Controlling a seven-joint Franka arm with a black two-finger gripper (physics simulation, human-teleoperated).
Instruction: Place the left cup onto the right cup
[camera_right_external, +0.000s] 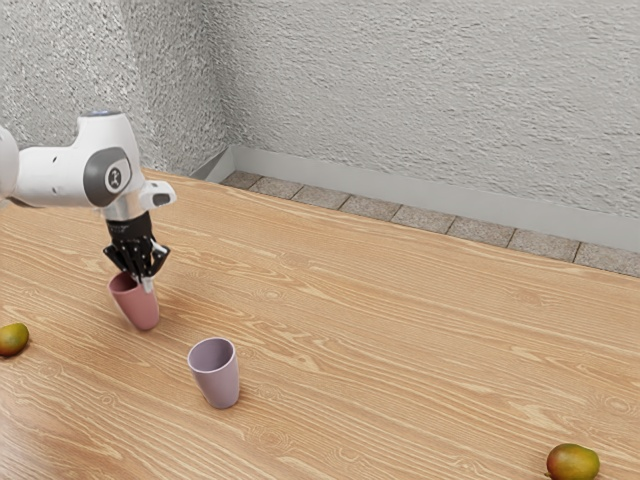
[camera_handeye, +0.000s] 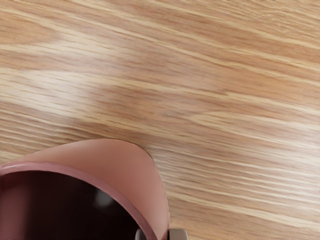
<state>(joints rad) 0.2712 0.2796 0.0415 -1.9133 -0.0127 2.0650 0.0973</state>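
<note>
Table (camera_right_external: 400, 330): pale wood with long grain, cut off at the exterior view's left, right and near edges; seen in the wrist view (camera_handeye: 210, 95) as blurred grain beyond the cup.
Wall (camera_right_external: 420, 90): rough grey plaster, meeting in a corner behind the arm, top cut off.
Tiled strip (camera_right_external: 450, 222): narrow band of brown tiles between table edge and wall, running out of the exterior view on the right.
Arm (camera_right_external: 90, 170): white with grey joint caps, entering from the exterior view's left, base and most links cut off; last link level, hand bent straight down over the pink cup.
Pink cup (camera_right_external: 135, 302): the left cup, directly under the hand, tilted with its mouth leaning toward the exterior view's left; rim partly hidden by the fingers; base on or off the wood, hard to tell. In the wrist view (camera_handeye: 115, 170) large and blurred, dark inside, more than half cut off.
Lavender cup (camera_right_external: 215, 372): the right cup, upright on the table, mouth up, near the pink cup toward the exterior view's right and closer to the camera, not touching it.
Gripper (camera_right_external: 145, 280): black, pointing down, pinched narrow on the pink cup's rim wall; one finger (camera_handeye: 176, 234) just outside that wall in the wrist view, mostly cut off.
Right mango (camera_right_external: 572, 462): red-green, at the near right corner, bottom clipped.
Left mango (camera_right_external: 12, 338): green-orange, at the left edge, partly cut off.
</note>
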